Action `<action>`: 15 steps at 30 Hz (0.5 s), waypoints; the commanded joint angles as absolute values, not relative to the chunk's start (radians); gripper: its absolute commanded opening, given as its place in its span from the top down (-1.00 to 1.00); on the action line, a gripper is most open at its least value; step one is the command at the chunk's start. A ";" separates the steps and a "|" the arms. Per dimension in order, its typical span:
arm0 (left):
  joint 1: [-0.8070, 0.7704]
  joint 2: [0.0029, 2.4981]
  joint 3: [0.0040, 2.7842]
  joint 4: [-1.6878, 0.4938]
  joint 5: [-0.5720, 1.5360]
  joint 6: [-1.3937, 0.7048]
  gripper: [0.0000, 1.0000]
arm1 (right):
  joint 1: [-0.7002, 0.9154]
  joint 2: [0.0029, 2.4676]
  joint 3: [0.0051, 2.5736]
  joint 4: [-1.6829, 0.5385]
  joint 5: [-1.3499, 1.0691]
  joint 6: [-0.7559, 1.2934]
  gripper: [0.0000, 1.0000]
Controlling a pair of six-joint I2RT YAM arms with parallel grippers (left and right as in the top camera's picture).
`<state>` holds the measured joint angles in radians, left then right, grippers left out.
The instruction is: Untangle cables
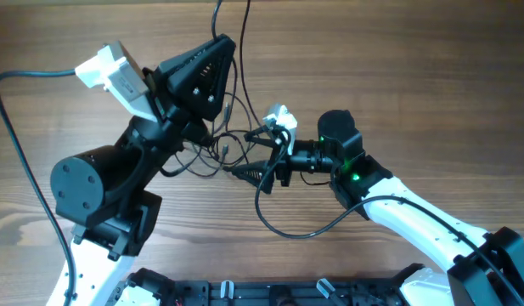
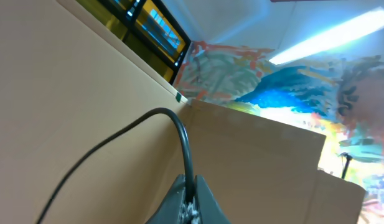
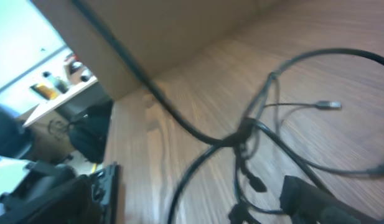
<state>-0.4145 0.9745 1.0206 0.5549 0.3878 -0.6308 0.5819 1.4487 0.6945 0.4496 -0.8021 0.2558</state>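
The cables point(image 1: 226, 146) are thin black wires knotted at the table's middle, with one loop point(image 1: 287, 228) trailing toward the front. My left gripper point(image 1: 220, 44) is raised and points up. In the left wrist view its jaws point(image 2: 190, 186) are shut on one black cable point(image 2: 179, 127) that arcs away to the left. My right gripper point(image 1: 263, 150) is held well above the table, just right of the knot and looks open, with wires between its fingers. The right wrist view shows the knot point(image 3: 244, 134), a small plug point(image 3: 329, 104) and two dark fingers point(image 3: 310, 199).
A wooden table point(image 1: 414, 68) carries everything. A thick black arm cable point(image 1: 11, 127) runs down the left side. A black rail point(image 1: 245, 293) lines the front edge. A cardboard wall point(image 3: 154, 37) stands behind the table.
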 commanded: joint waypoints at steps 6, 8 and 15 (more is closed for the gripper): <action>-0.444 0.953 1.028 0.569 0.412 -0.645 0.92 | 0.582 1.496 0.699 0.270 -0.162 0.360 0.91; -0.444 0.934 1.028 0.569 0.412 -0.645 0.92 | 0.579 1.496 0.699 0.200 -0.035 0.438 0.91; -0.352 0.831 1.028 0.561 0.409 -0.644 0.92 | 0.473 1.496 0.699 -0.060 0.110 0.610 0.91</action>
<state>-0.4164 0.8978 1.0203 0.5499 0.4030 -0.6346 0.5362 1.4803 0.6983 0.0147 -0.0097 0.5003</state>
